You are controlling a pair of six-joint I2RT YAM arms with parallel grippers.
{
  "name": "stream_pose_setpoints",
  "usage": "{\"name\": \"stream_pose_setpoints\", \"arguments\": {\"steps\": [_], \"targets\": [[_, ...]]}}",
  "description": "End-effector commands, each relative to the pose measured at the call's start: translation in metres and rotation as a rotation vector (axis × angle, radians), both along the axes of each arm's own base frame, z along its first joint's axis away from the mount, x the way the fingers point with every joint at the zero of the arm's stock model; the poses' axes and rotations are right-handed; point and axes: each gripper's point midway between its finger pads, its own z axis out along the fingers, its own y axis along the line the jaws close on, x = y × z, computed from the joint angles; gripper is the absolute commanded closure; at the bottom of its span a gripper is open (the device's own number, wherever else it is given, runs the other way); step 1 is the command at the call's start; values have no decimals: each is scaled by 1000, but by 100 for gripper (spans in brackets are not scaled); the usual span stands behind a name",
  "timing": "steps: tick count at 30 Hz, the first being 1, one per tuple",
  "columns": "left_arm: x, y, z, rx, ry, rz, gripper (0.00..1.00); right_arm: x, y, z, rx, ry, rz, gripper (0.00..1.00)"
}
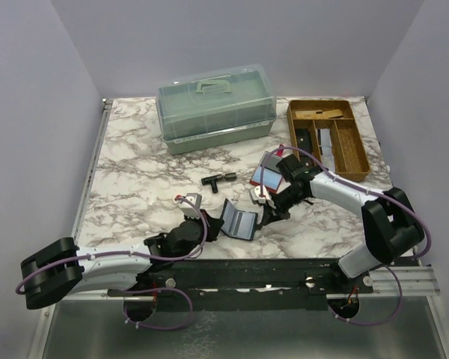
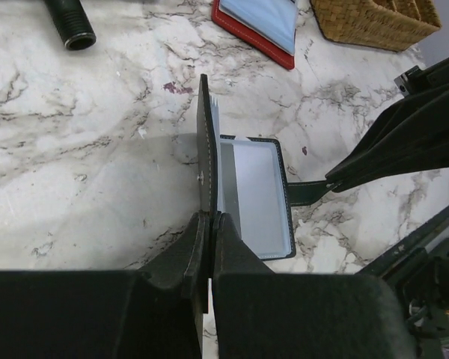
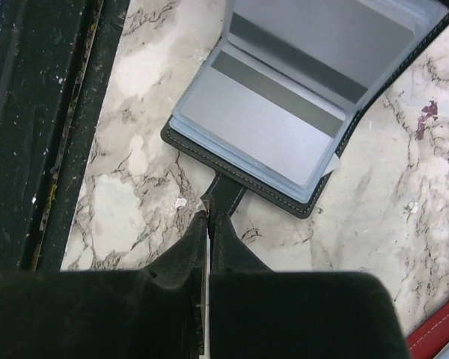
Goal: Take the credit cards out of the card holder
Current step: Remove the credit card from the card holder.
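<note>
Two silvery credit cards sit in the open black card holder on the counter. Left claw pinches its raised cover; right claw pinches its strap.

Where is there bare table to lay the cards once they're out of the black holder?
Widest bare marble: left of the black pipe fitting, in front of the green box. Crowded centre: left claw and right claw both pinch the black card holder, red holder just beyond, wicker tray far right.
</note>
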Motion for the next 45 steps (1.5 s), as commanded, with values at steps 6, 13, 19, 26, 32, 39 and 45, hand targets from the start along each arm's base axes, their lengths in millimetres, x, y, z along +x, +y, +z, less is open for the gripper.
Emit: {"name": "stream_pose_setpoints", "arguments": {"steps": [6, 13, 19, 26, 32, 39, 45], "targets": [[-26, -4, -11, -120, 164, -93, 93, 5, -7, -13, -63, 37, -35, 91], [-27, -19, 7, -144, 140, -154, 94, 12, 12, 25, 27, 104, -113, 56], [-19, -28, 8, -112, 138, -142, 100, 3, 30, 56, 157, 235, -134, 57], [11, -15, 23, -82, 53, 29, 100, 22, 48, 43, 60, 549, -375, 85], [26, -9, 35, 40, -34, 103, 100, 34, 54, 20, 11, 654, -524, 98], [20, -33, 13, 120, 32, 23, 100, 57, 49, -21, -90, 660, -717, 98], [10, -46, 5, 62, 92, -24, 79, 71, 40, -42, -164, 616, -830, 96]]}}
